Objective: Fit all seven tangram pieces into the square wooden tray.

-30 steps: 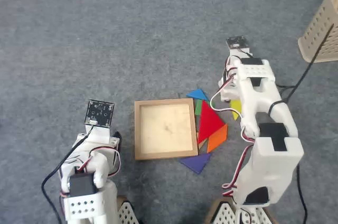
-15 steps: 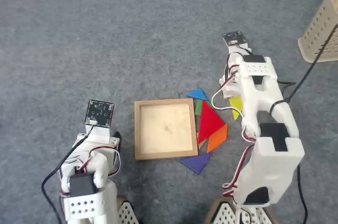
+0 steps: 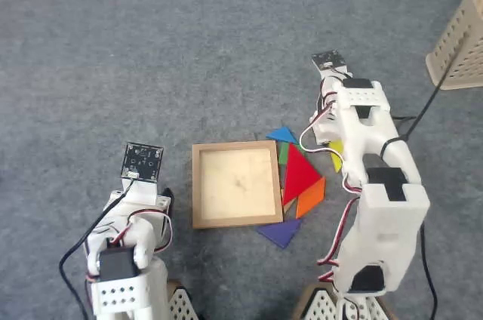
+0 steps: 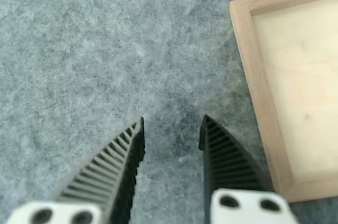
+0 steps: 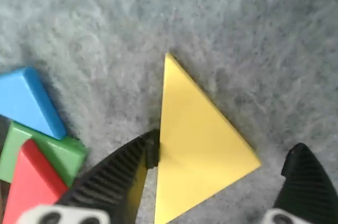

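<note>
Broadly, a grey carpet [image 3: 151, 56] covers the whole work surface. The right arm [image 3: 381, 207] stretches over it toward the far side, and the left arm [image 3: 124, 260] sits folded near the front edge, well apart from the pieces. A perforated beige rack [image 3: 460, 41] stands at the far corner on the right arm's side. The tray [image 3: 198, 184] lies flat between the two arms, its floor showing plain wood, and the pieces lie on the carpet outside it, clustered along the rim that faces the right arm. The red triangle [image 3: 299, 171] is the biggest of them and lies just beside that rim. The orange piece [image 3: 311, 197] touches its near edge, and the purple triangle [image 3: 281, 232] lies by the tray's near corner. The yellow triangle [image 3: 337, 155] lies flat on the far side of the red one from the tray, partly under the right arm. The blue triangle [image 3: 283, 135] and the green piece [image 3: 284, 153] sit by the tray's far corner, touching each other. The right gripper [image 5: 224, 150] hangs low with its jaws spread around the yellow triangle, one finger [image 5: 134, 163] against its edge and the other apart. The left gripper [image 4: 173, 123] hovers over bare carpet just beside the tray, jaws parted and holding nothing.
</note>
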